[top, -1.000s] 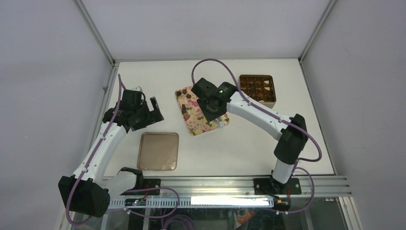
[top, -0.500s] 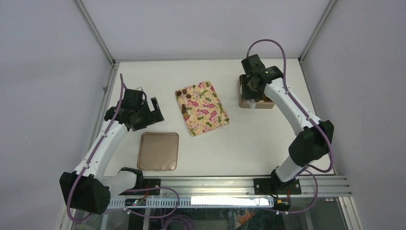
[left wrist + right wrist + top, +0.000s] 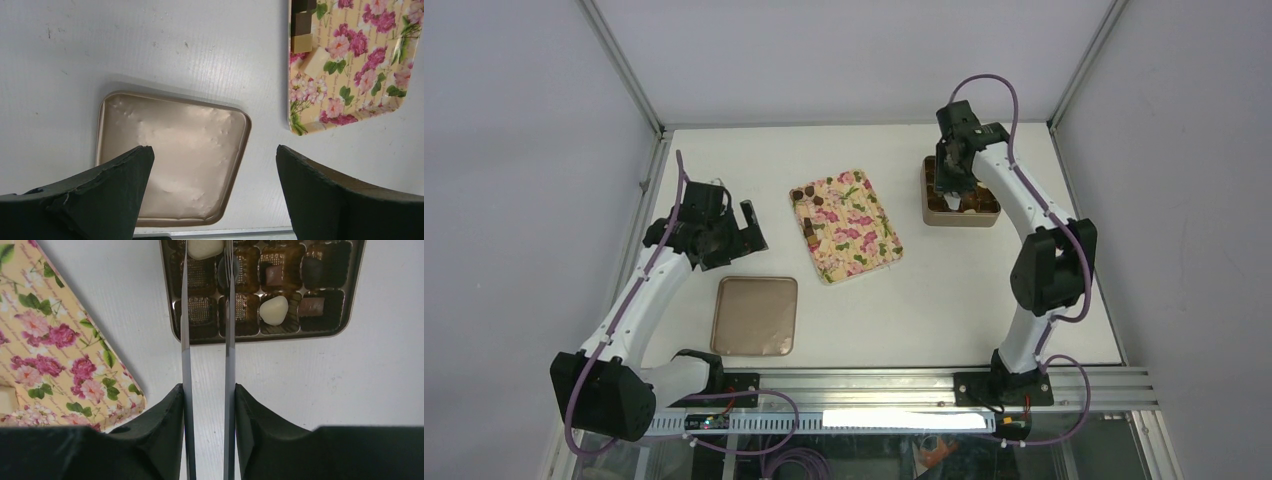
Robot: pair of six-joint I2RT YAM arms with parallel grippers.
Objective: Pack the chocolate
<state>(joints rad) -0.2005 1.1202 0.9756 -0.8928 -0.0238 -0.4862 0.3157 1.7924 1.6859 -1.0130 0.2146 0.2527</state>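
Several dark chocolates point(image 3: 811, 200) lie at the left edge of a floral tray point(image 3: 854, 225); the left wrist view shows brown and cream pieces point(image 3: 302, 25) there. The brown grid box point(image 3: 959, 217) stands at the back right and holds brown and white pieces point(image 3: 273, 309). My right gripper point(image 3: 951, 185) hangs over the box's left side. Its long thin blades point(image 3: 183, 315) reach down by a white chocolate point(image 3: 204, 247) in the box. My left gripper point(image 3: 744, 225) is open and empty above the tan lid point(image 3: 175, 145).
The flat tan lid point(image 3: 755, 315) lies near the front left. The floral tray's corner shows in the right wrist view point(image 3: 50, 340). Metal frame rails run along the table's front, left and right edges.
My right arm has swung from over the floral tray to the box at the back right and is still moving over its left side. The left arm has hardly moved.
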